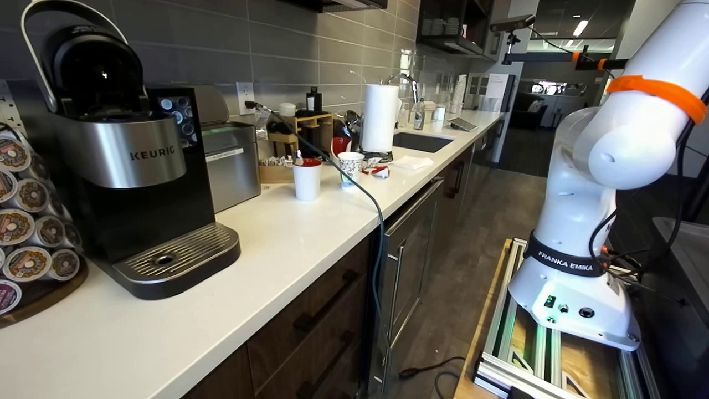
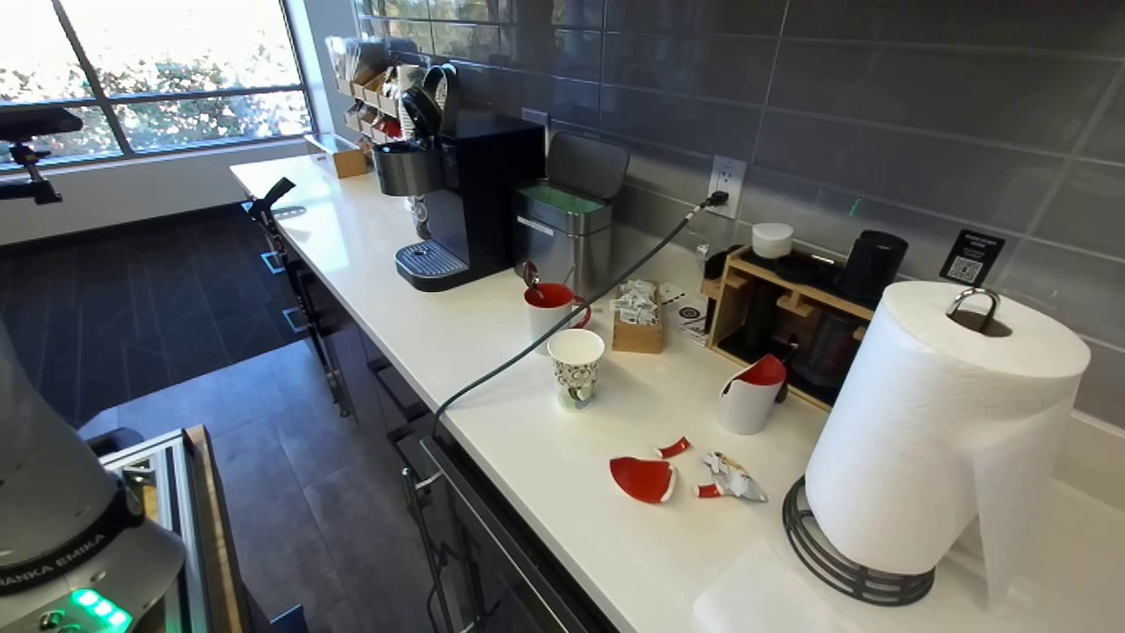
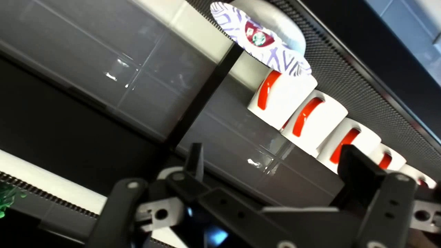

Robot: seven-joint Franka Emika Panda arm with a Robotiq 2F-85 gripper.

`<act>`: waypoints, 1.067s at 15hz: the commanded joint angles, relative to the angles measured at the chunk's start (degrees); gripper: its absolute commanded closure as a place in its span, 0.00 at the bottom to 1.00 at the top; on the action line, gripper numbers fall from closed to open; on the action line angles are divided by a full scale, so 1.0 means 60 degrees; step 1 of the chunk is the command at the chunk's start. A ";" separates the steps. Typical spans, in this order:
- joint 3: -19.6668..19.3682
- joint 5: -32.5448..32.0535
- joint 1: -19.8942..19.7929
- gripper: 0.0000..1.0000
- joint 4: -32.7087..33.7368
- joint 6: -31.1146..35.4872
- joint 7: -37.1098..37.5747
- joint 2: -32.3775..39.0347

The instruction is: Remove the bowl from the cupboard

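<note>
The bowl [image 3: 289,57] shows at the top of the wrist view. It is white with bluish-purple lines and has a red patch with a green mark at its middle. It rests against the dark mesh shelf [image 3: 330,65] of the cupboard. The cupboard's lower edge [image 1: 354,5] shows at the top of an exterior view. My gripper [image 3: 275,161] is open and empty in the wrist view, with its fingers spread wide apart. The bowl is beyond the fingertips, up in the picture, and nothing touches it. Neither exterior view shows the gripper or the bowl.
Several white mugs with red handles [image 3: 313,115] stand in a row right beside the bowl. A dark post [image 3: 206,94] crosses the wrist view near it. Below, the counter [image 1: 277,244] holds a coffee maker [image 1: 138,147], a paper towel roll [image 2: 940,440], cups and a red broken piece [image 2: 642,479].
</note>
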 commanded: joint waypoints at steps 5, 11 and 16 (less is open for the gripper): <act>-0.0178 -0.0171 0.0355 0.00 -0.0141 0.0697 -0.0561 -0.0008; -0.0085 -0.1042 0.0605 0.00 0.0072 0.0859 -0.3019 -0.0028; -0.0082 -0.1885 0.0812 0.00 0.0807 0.0253 -0.4531 0.0468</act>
